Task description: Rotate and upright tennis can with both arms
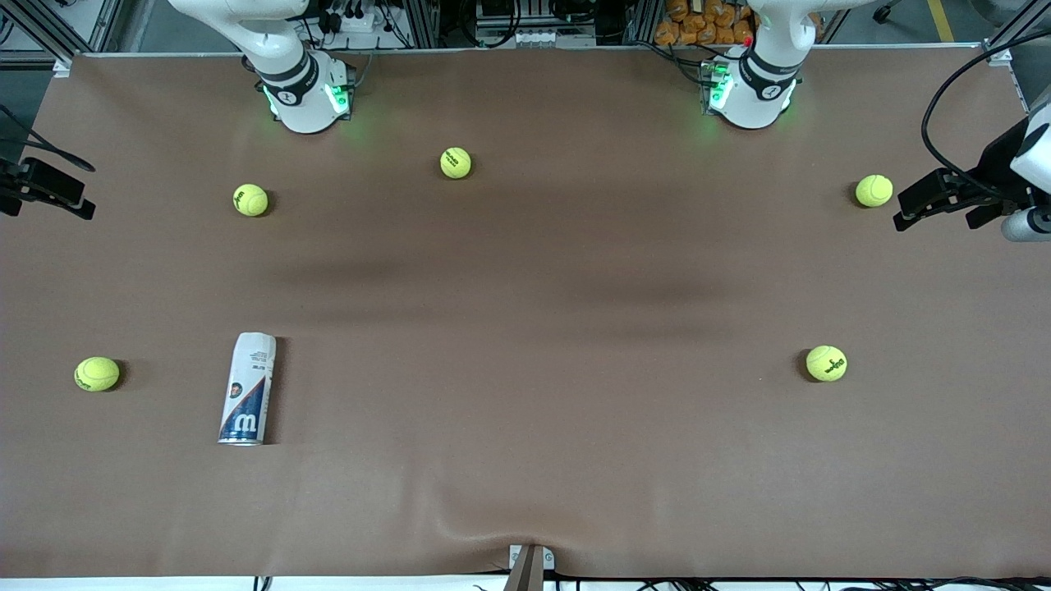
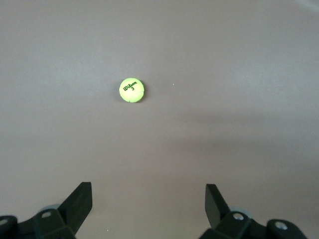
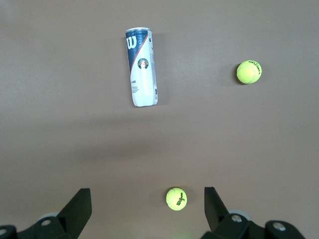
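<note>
The tennis can [image 1: 246, 387] lies on its side on the brown table, toward the right arm's end, with its silver rim pointing at the front camera. In the right wrist view the tennis can [image 3: 141, 66] shows far below. My right gripper [image 3: 147, 199] hangs high over the table near its own base, open and empty. My left gripper [image 2: 148, 199] is also open and empty, high over bare table with one ball [image 2: 132, 90] below. Both hands are in the front view; the right arm [image 1: 296, 78] and the left arm [image 1: 759, 78] show there too, at their bases.
Several yellow tennis balls lie scattered: one [image 1: 97, 373] beside the can, one [image 1: 250, 199] near the right base, one [image 1: 456, 162] mid-table, two [image 1: 874, 190] [image 1: 826, 363] at the left arm's end. My black grippers jut in over both table ends.
</note>
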